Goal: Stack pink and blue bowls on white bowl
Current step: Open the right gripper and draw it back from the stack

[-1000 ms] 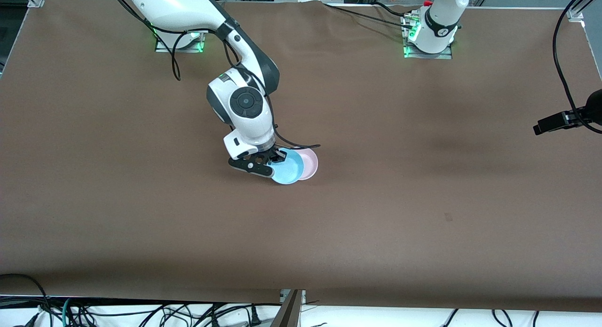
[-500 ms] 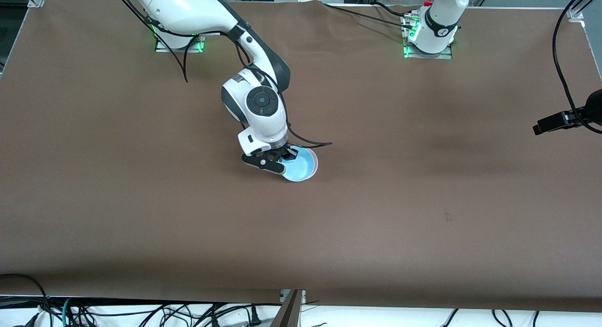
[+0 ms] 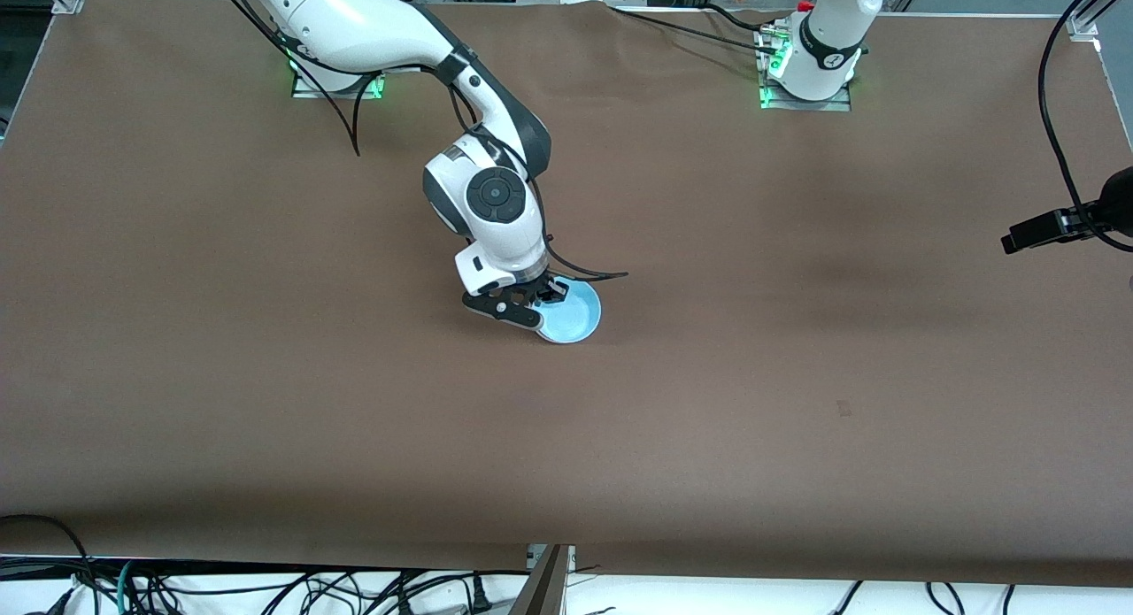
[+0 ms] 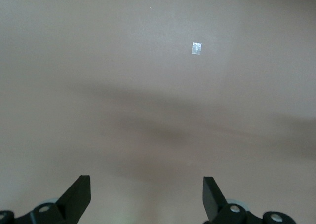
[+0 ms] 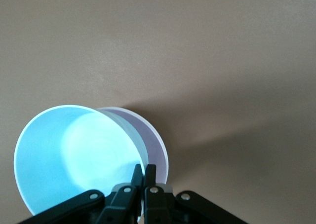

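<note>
My right gripper [image 3: 542, 298] is shut on the rim of the light blue bowl [image 3: 571, 312] near the table's middle. In the right wrist view the fingers [image 5: 143, 170] pinch the blue bowl's [image 5: 74, 160] wall. The bowl is tilted over the pale pink bowl [image 5: 157, 146], of which only a rim crescent shows. In the front view the blue bowl covers the pink one almost wholly. The white bowl is hidden or out of view. My left gripper [image 4: 146, 199] is open and empty above bare table; the left arm waits, raised at its base [image 3: 823, 57].
A brown cloth [image 3: 797, 349] covers the table. A small tape mark [image 3: 843, 408] lies toward the left arm's end, also in the left wrist view [image 4: 196, 49]. My black left gripper juts in at that end. Cables hang along the near edge.
My right gripper carried the blue bowl toward the left arm's end, from beside the pink bowl to over it. The pink bowl is now almost covered.
</note>
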Robot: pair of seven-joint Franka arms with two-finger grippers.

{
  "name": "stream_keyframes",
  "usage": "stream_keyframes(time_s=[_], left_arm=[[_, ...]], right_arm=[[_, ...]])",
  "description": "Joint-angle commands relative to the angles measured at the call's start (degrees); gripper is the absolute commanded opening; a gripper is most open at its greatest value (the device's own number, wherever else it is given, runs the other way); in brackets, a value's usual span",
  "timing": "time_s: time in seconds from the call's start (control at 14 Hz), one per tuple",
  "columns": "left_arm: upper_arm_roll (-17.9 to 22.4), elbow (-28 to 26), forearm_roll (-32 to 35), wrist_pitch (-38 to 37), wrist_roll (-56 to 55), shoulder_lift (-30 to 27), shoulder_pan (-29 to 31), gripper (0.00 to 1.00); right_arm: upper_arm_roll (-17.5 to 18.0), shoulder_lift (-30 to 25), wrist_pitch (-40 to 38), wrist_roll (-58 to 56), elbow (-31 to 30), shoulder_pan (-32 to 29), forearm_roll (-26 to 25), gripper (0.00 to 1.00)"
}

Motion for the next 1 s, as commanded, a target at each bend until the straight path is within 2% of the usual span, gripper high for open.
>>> stream_keyframes(time_s=[0.0,0.14,0.21,0.36,0.43,0.5,0.79,0.93], left_arm=[[0.01,1.47,-0.95,-0.79,0.78,0.52,-0.44,1.00],[0.00,1.47,-0.95,-0.79,0.87,0.52,-0.35,1.00],[0.00,1.47,-0.95,-0.79,0.78,0.52,-0.44,1.00],[0.00,1.47,-0.95,-0.79,0.78,0.52,-0.35,1.00],[0.00,1.47,-0.95,-0.79,0.78,0.52,-0.44,1.00],[0.00,1.47,-0.95,-0.79,0.78,0.52,-0.44,1.00],[0.00,1.47,-0.95,-0.79,0.78,0.52,-0.79,1.00],[0.09,1.39,-0.95,-0.79,0.87,0.60,-0.70,1.00]], right_arm=[[-0.29,1.62,0.38,0.65,1.69,0.84,0.89,0.00],[-0.29,2.15,1.34,0.65,1.69,0.93,0.89,0.00],[-0.29,2.41,1.52,0.56,1.69,0.93,0.89,0.06],[-0.38,2.42,1.53,0.03,1.77,0.67,0.89,0.41],[-0.38,2.33,1.53,-0.58,1.95,0.40,0.89,0.55],[-0.47,2.07,1.09,-0.58,2.56,0.23,1.24,0.65],[-0.91,1.28,-0.22,-0.58,4.67,-0.13,3.09,0.69],[-0.91,0.66,-6.35,-0.85,7.99,-1.26,3.09,0.69]])
